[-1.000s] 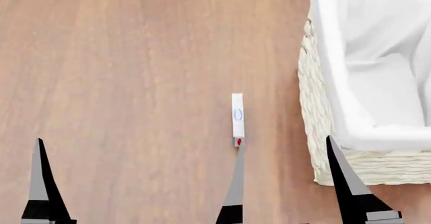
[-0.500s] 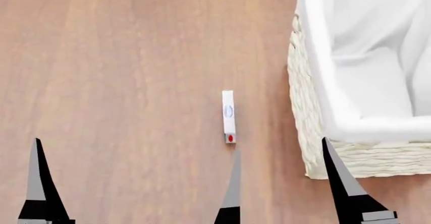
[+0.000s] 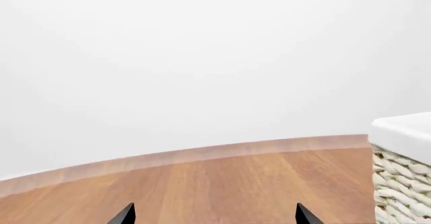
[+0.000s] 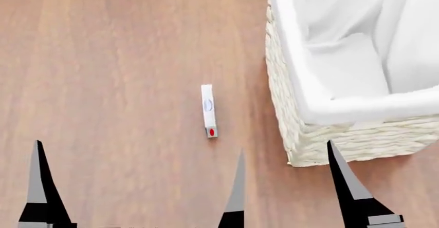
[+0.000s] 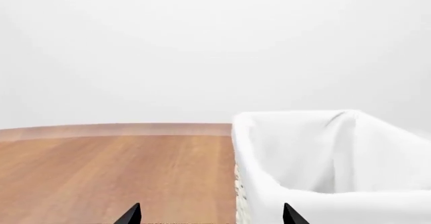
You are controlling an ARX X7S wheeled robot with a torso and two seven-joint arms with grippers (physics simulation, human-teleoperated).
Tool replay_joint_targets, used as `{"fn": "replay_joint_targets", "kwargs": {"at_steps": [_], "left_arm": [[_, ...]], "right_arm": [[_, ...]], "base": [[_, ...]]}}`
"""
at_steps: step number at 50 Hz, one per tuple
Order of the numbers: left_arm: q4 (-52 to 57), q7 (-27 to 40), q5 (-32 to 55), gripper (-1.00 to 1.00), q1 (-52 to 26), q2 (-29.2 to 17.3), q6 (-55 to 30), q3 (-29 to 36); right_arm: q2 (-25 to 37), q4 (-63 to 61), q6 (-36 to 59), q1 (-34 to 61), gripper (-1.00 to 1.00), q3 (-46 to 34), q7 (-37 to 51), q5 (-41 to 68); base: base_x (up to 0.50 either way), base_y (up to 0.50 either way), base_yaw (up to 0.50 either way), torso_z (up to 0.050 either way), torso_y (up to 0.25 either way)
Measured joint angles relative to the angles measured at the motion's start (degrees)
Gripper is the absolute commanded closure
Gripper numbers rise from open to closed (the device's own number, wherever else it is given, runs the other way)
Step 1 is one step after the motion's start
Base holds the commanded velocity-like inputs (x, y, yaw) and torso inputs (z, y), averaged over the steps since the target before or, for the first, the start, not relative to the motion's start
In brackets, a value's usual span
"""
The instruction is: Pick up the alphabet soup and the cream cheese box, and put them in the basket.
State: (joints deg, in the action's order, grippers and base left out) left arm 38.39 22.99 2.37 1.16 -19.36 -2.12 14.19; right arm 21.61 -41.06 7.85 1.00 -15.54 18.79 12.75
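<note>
The cream cheese box (image 4: 207, 111) stands on its thin edge on the wood surface, left of the basket (image 4: 322, 138). The basket is cream wicker with a white liner and looks empty where I can see into it. It also shows in the left wrist view (image 3: 400, 173) and in the right wrist view (image 5: 303, 153). My right gripper (image 5: 211, 215) is open and empty; in the head view its fingertips (image 4: 239, 158) sit short of the box and on either side of the basket's near corner. My left gripper (image 3: 214, 215) is open and empty, with one finger (image 4: 40, 187) showing far left. The alphabet soup is out of view.
The wood surface (image 4: 110, 58) stretches away to the left and ahead of the box. Its far edge (image 3: 202, 153) shows in both wrist views, with plain white beyond it.
In the head view the box and the basket have slid left and slightly up, so the view has shifted right. Both grippers keep the same place in the picture and stay open.
</note>
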Motion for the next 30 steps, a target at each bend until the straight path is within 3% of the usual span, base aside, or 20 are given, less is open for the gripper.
{"fn": "replay_joint_targets", "kwargs": {"at_steps": [30], "left_arm": [[-0.58,0.41,0.46,-1.0,-0.2,-0.41,0.47,0.43]], "right_arm": [[0.45,0.1,-0.28,0.03,-1.0,-0.36,0.48,0.17]], "base": [[0.0,0.0,-0.33,0.0,0.0]]}}
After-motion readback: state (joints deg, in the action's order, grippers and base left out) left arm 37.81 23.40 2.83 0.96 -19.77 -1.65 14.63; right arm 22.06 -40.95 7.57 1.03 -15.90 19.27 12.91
